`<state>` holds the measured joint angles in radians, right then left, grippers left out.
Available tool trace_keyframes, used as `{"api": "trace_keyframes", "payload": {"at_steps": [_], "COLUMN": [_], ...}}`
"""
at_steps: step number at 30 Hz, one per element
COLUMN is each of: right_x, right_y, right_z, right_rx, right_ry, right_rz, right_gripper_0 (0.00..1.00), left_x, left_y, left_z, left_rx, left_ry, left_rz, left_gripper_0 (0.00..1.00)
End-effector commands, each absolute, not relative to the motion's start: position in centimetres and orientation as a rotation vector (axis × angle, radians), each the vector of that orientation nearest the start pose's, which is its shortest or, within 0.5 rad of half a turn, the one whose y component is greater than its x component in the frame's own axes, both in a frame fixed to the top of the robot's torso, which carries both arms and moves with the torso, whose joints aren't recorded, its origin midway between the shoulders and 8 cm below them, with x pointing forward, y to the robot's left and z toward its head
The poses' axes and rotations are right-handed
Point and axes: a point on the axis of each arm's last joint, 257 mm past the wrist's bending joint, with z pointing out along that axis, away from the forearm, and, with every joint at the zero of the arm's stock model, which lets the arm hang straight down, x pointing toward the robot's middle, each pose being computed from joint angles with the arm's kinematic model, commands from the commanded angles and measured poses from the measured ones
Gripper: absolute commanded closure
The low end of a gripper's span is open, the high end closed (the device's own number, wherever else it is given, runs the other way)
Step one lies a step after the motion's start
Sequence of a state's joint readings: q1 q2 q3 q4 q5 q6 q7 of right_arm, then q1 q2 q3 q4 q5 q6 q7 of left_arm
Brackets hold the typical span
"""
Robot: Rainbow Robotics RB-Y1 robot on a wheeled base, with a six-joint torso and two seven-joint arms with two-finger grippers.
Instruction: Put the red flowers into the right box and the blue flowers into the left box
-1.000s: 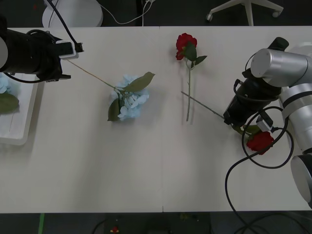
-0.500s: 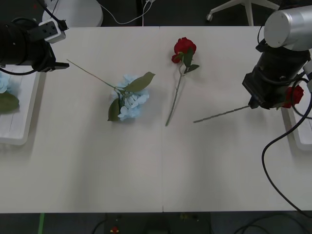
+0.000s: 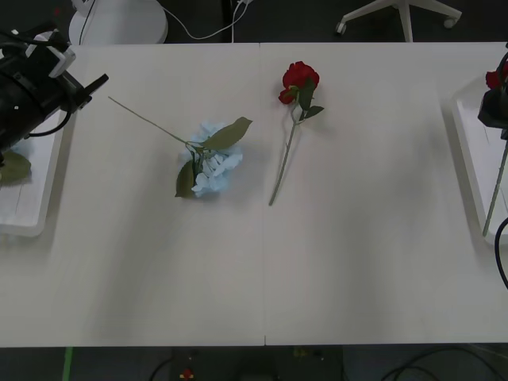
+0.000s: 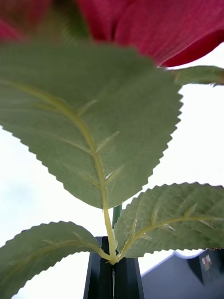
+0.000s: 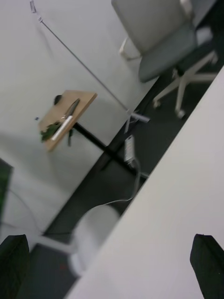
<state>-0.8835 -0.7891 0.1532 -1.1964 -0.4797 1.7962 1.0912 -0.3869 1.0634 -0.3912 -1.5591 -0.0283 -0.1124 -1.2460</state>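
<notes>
Our right gripper (image 4: 112, 271) has its jaws clamped on a red rose (image 4: 154, 23), bloom beyond them above the right box (image 3: 468, 151). Our left gripper (image 5: 112, 261), jaws apart, is empty over the desk (image 3: 262, 262) by the left box (image 3: 32, 214).

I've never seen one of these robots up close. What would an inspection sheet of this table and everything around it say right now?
Surface: white table, bare in front.
Job's things: one red rose and one blue flower lie mid-table; another red rose hangs over the right box; the left box holds a green leaf.
Clutter: nothing seen.
Grippers: right gripper shut on the rose stem above the right box; left gripper open, by the left box.
Cables: a black one at the table's right edge; a white one on the floor.
Surroundings: office chair, small wooden table.
</notes>
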Motion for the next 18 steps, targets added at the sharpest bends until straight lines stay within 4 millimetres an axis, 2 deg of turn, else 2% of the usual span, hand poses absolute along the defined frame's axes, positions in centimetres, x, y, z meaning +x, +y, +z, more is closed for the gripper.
{"api": "trace_keyframes", "payload": {"at_steps": [1,6,9,14,18], "right_x": [54.9,58.0,59.0,59.5,59.0], "right_y": [-48.4,-50.8,-52.5,-56.1,-58.6], "right_z": [-9.2,-7.5,-7.4,-7.7,-8.5], "right_rx": [0.439,0.220,0.139,-0.029,-0.073], "right_ry": [2.604,2.505,2.467,2.434,2.429], "right_rz": [-0.444,-0.554,-0.637,-0.857,-0.987], "right_gripper_0": [1.00,1.00,1.00,1.00,1.00], "left_x": [60.0,58.3,57.6,58.7,59.8], "left_y": [30.3,31.0,32.1,32.7,32.1], "left_z": [-3.2,-6.7,-8.3,-7.9,-6.9], "left_rx": [1.111,1.389,1.609,1.942,2.062], "left_ry": [1.058,0.950,0.895,0.740,0.650], "left_rz": [0.397,0.336,0.359,0.527,0.634], "left_gripper_0": [0.00,0.00,0.00,0.00,0.00]}}
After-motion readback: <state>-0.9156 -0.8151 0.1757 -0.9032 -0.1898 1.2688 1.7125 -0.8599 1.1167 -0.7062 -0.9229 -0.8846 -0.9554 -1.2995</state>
